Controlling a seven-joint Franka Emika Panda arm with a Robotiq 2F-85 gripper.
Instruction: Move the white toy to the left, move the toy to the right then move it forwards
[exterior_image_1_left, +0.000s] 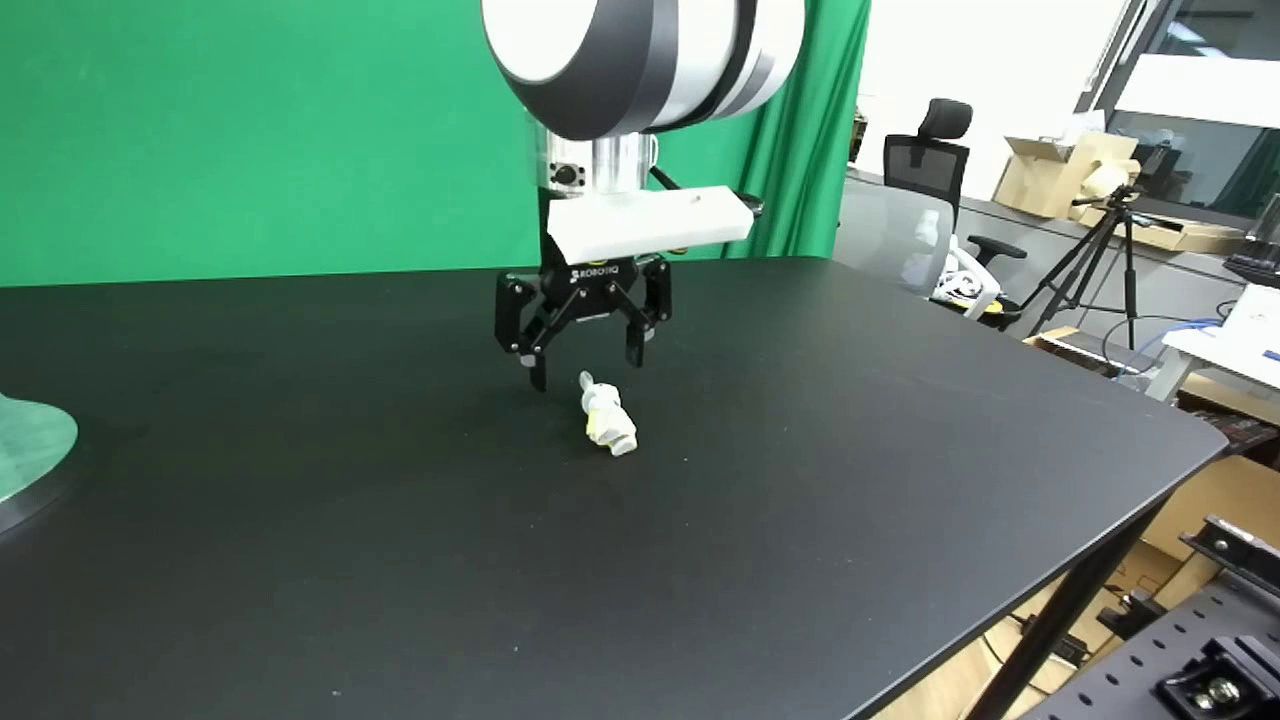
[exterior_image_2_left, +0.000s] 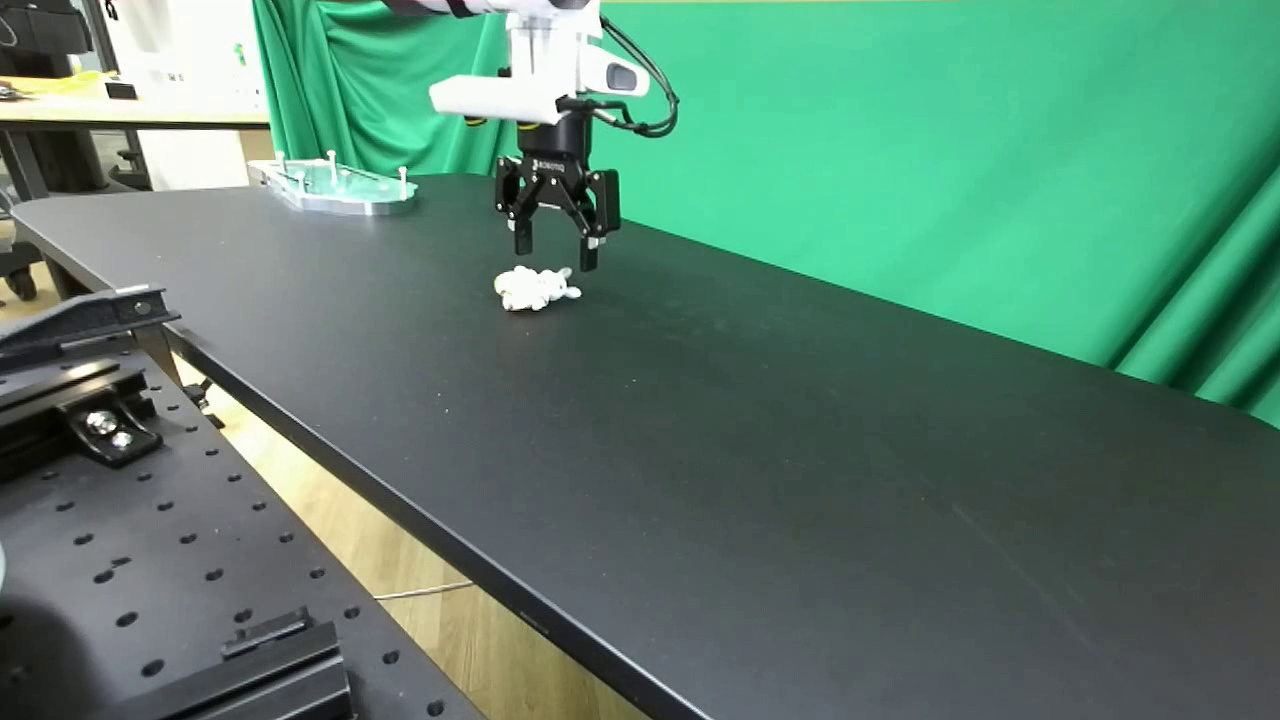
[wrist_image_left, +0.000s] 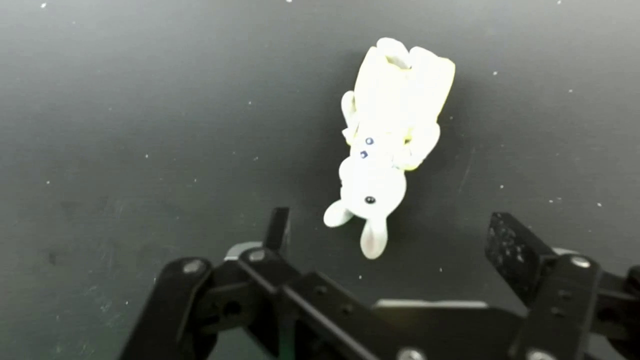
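Note:
The white toy (exterior_image_1_left: 608, 418) is a small rabbit-like figurine with a yellowish lower body. It lies on the dark table in both exterior views (exterior_image_2_left: 530, 288). In the wrist view the toy (wrist_image_left: 380, 165) lies with its eared head toward my gripper (wrist_image_left: 390, 215). One ear reaches between the two fingers in that picture, and the body lies beyond the fingertips. My gripper is open and empty. In both exterior views the gripper (exterior_image_1_left: 587, 372) (exterior_image_2_left: 556, 258) points down and hangs above the table close to the toy's ear end, without visible contact.
A pale green round disc (exterior_image_1_left: 30, 440) stands at the left edge in an exterior view. A transparent greenish plate with white posts (exterior_image_2_left: 340, 190) lies at the far table end. A green curtain (exterior_image_1_left: 300, 140) hangs behind the table (exterior_image_1_left: 400, 560). A perforated metal platform (exterior_image_2_left: 180, 560) stands beside the table.

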